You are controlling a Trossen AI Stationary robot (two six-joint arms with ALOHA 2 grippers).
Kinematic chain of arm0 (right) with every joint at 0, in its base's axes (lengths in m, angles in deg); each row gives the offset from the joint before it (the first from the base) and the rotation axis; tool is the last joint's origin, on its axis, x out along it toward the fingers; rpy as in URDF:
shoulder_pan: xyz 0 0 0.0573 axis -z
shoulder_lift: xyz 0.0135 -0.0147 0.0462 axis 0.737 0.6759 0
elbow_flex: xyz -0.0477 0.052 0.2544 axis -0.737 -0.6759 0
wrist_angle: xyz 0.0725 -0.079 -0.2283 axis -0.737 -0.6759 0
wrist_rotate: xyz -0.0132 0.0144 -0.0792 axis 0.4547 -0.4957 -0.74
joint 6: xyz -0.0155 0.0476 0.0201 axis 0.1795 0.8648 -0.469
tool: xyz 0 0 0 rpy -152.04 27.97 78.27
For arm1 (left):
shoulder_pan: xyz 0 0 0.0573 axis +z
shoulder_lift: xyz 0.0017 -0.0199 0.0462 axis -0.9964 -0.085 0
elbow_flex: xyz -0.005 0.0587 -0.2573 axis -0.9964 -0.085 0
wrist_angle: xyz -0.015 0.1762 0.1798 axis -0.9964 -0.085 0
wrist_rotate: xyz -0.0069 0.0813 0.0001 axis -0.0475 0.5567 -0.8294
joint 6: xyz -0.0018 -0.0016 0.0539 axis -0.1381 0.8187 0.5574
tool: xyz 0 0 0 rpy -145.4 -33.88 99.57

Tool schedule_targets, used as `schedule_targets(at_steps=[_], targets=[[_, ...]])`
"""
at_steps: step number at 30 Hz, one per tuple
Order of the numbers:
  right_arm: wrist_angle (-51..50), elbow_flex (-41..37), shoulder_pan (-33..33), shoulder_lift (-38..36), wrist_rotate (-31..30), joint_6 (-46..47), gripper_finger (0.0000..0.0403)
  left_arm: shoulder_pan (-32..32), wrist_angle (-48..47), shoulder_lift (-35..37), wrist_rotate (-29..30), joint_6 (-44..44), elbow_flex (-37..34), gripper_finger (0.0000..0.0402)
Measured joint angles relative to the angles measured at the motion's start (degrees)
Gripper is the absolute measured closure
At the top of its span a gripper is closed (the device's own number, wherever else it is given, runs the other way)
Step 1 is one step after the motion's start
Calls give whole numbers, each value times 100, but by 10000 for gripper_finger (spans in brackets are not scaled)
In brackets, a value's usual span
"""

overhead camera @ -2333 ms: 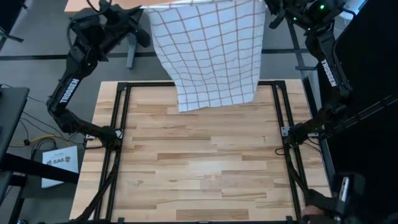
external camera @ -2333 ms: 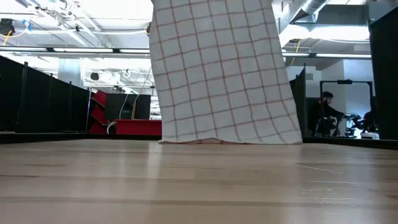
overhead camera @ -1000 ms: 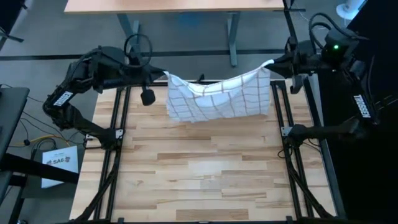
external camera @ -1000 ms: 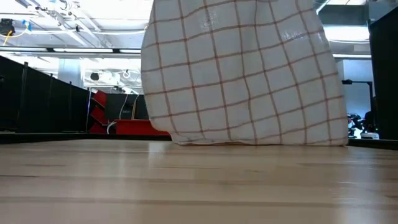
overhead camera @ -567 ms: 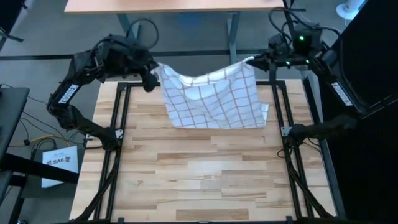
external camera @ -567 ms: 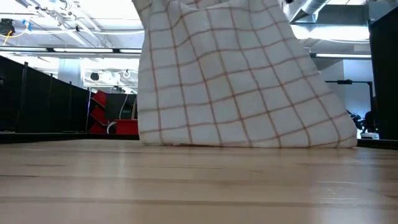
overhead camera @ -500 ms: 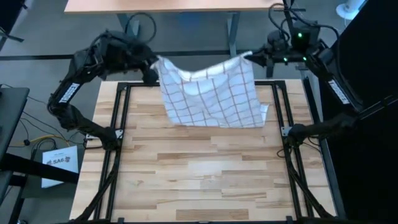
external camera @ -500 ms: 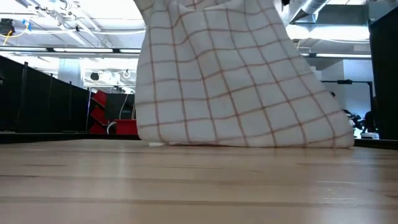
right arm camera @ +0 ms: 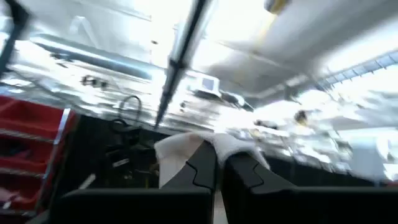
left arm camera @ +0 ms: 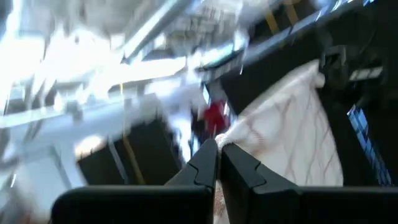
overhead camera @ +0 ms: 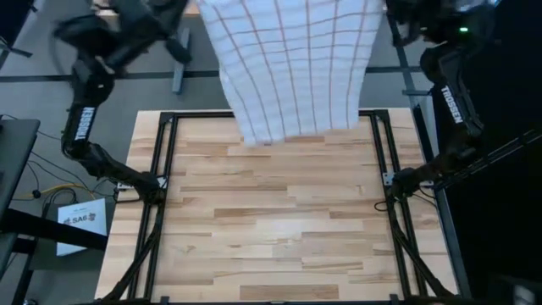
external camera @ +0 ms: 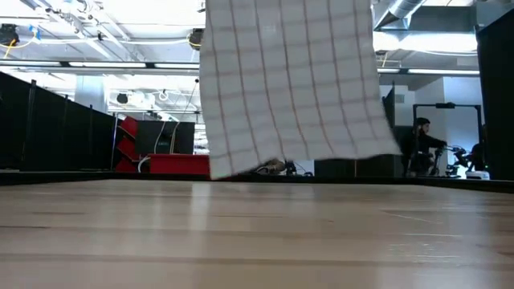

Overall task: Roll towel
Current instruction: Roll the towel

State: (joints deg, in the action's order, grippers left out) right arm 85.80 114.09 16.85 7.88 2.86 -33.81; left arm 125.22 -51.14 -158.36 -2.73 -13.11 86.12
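Both grippers, left [left arm camera: 217, 149] right [right arm camera: 216, 155], pinch towel [overhead camera: 292, 72] corners; towel hangs above table [overhead camera: 271, 229].

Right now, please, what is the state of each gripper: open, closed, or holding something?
Left gripper: closed, holding one top corner of the towel.
Right gripper: closed, holding the other top corner; the towel hangs between them, above the table.

White towel [overhead camera: 292, 68], brown grid lines
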Motion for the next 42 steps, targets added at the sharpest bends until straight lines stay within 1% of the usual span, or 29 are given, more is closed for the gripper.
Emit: schedule_targets(at_steps=[3, 6, 9, 11, 13, 15, 18, 20, 23, 25, 27, 30, 35, 39, 42], targets=[[-68, 602, 67, 83, 437, 323, 403, -18, -61, -7, -443, -167, 501, 402], [-295, 852, 4, 50, 830, 614, 403, -69, -170, 194, -807, -537, 408, 402], [-831, 795, -236, -115, 1115, 626, 403, -228, -1028, 358, -938, -616, 391, 402], [-1423, 700, -418, -279, 1133, 326, 403, -421, -1619, 397, -933, -595, 391, 402], [-2209, 620, -593, -487, 1140, -248, 403, -685, -2234, 395, -910, -610, 391, 402], [-3224, 603, -762, -666, 1136, -906, 403, -973, -2810, 347, -777, -620, 391, 401], [-5052, 603, -922, -890, 1109, -1976, 403, -1362, -3872, 276, -355, -601, 385, 402], [-6305, 601, -1050, -987, 945, -2750, 403, -1566, -4555, 223, -113, -600, 377, 401], [-7805, 599, -1279, -1047, 674, -3658, 403, -1809, -5032, 193, -4, -740, 97, 402], [-8471, 597, -1441, -1049, 614, -4012, 403, -2009, -4971, 185, 4, -853, -214, 401], [-8920, 597, -1650, -1049, 522, -4216, 403, -2218, -4881, 177, 5, -917, -494, 402], [-9308, 596, -2000, -1053, 450, -4335, 403, -2566, -4589, 189, 10, -1005, -891, 401], [-9788, 595, -2454, -1145, 128, -4397, 403, -3284, -4086, 189, 74, -1268, -1569, 402], [-10264, 588, -2815, -1241, -210, -4329, 403, -3982, -3683, 188, 557, -1554, -2038, 402], [-10284, 239, -3158, -1452, -393, -4078, 403, -4498, -3399, 188, 889, -1808, -2315, 402]])
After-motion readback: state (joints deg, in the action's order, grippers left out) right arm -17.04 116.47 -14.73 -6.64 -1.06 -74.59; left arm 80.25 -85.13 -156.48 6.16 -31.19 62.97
